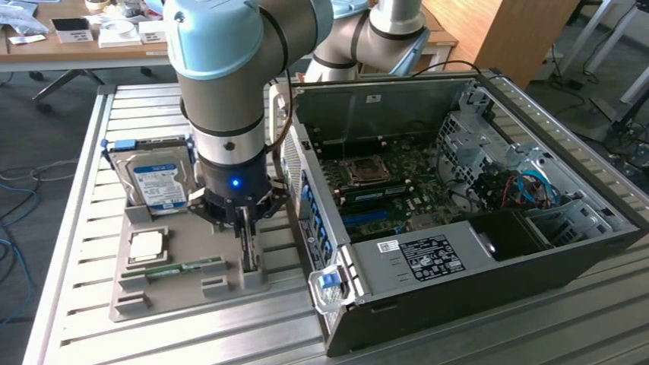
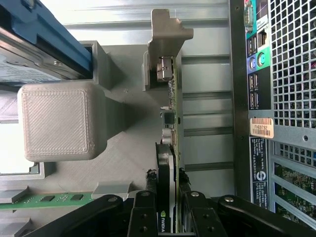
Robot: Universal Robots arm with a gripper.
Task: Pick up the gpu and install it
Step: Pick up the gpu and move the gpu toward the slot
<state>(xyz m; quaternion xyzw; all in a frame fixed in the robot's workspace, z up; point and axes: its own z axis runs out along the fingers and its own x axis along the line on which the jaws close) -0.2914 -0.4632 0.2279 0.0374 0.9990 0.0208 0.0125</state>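
On counter (image 1: 71, 319): open case (image 1: 568, 251) at exterior view's right, grey tray (image 1: 182, 293) just beside it. In tray slot, standing on edge: gpu (image 2: 171, 118), silver bracket (image 2: 168, 29) at end far from jaws. Jaws closed against both faces of gpu, fan side and board side. Looks like grasp step of pick-up; card seated in slot, not yet raised. For clean grasp: keep pads flat on shroud and board, off fan blades; hold card upright, no twist; stay clear of case rear panel near by.
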